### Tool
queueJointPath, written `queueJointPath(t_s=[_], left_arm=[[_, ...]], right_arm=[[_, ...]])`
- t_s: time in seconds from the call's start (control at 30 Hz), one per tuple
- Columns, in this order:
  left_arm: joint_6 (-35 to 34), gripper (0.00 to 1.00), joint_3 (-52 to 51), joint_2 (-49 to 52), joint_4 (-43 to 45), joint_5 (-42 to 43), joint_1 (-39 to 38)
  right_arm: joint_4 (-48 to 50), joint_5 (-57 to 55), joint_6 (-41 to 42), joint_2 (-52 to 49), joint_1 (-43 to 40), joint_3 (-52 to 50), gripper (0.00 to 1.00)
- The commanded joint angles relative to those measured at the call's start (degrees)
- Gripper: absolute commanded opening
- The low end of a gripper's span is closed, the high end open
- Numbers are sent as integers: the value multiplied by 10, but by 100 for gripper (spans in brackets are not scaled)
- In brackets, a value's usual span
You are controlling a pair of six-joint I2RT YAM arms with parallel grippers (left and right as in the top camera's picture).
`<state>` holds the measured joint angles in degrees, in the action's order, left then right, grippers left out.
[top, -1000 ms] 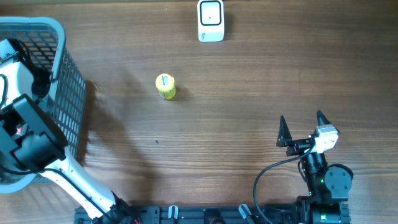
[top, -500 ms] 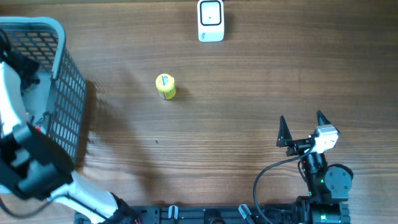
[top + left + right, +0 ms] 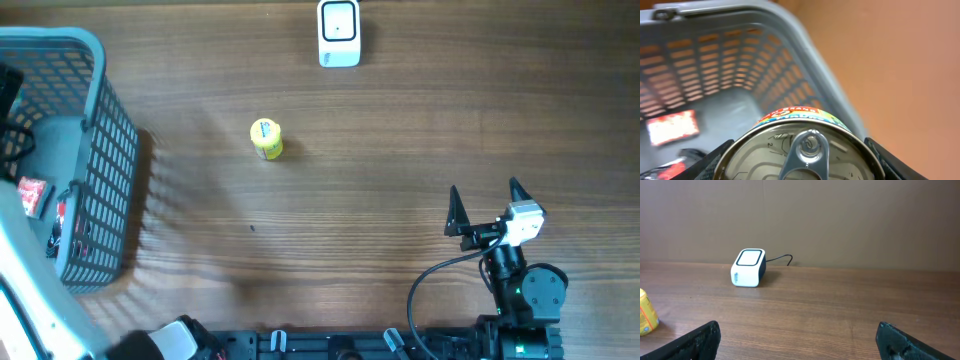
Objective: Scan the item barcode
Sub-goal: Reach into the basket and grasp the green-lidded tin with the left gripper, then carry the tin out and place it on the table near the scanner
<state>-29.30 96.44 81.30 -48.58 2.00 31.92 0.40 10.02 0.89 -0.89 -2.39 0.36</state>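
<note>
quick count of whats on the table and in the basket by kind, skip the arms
basket: 1
barcode scanner: 1
yellow container: 1
red packet: 1 (other bits in the basket are too unclear to count)
total: 4

Can (image 3: 800, 142) body partly hidden behind its lid
</note>
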Motion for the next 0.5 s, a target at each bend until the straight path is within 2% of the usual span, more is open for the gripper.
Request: queueJointPath(t_s=[0.0, 0.07, 0.17, 0.27, 0.47], left_arm=[[-29, 68, 1, -33, 5, 127, -4], [-38, 68, 1, -37, 5, 165, -20], [-42, 68, 1, -37, 1, 177, -67], [-42, 68, 1, -37, 3, 174, -152], [-41, 68, 1, -21, -4, 57, -378]], right_arm=[[2, -6, 7, 3, 4, -1, 100], [2, -6, 7, 3, 4, -1, 100], [2, -6, 7, 3, 4, -1, 100], [2, -6, 8, 3, 4, -1, 100], [2, -6, 8, 3, 4, -1, 100]])
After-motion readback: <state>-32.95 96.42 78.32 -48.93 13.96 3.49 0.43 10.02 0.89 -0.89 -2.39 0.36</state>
